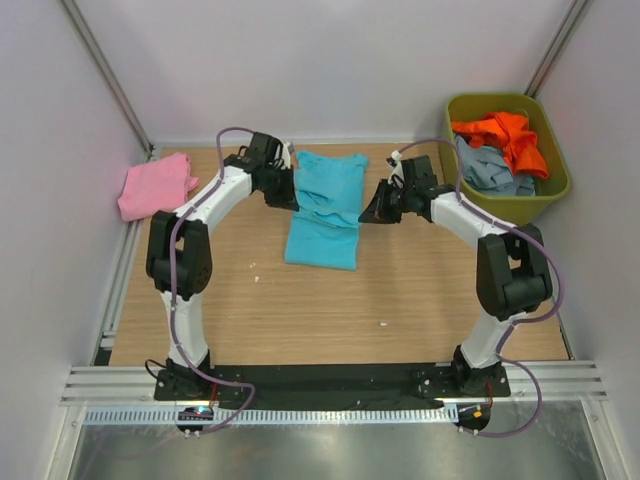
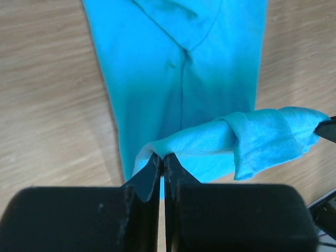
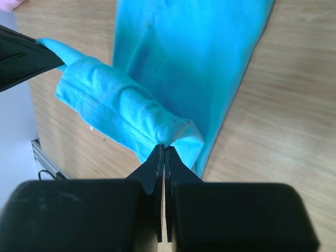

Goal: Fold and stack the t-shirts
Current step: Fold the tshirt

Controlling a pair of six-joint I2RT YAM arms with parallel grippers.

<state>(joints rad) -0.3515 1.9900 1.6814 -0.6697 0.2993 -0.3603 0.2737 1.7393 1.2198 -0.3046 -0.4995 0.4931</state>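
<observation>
Turquoise t-shirt point(image 2: 184, 68) cloth is sitting pinched between the jaws of the left gripper point(image 2: 161, 157), a raised fold stretching sideways to the right gripper point(image 3: 161, 149), whose jaws are clamping its other end. Beyond both, the shirt is lying flat on the table point(image 1: 300, 310). Well outside the left gripper a pink t-shirt point(image 1: 155, 187) is resting; outside the right, an orange t-shirt point(image 1: 505, 135) is filling the bin point(image 1: 556, 188).

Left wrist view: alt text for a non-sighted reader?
The left gripper, shut, pinches a raised, bunched edge of the turquoise t-shirt, whose other end reaches the right gripper at the frame's right edge. The rest of the shirt lies flat on the wooden table.
</observation>
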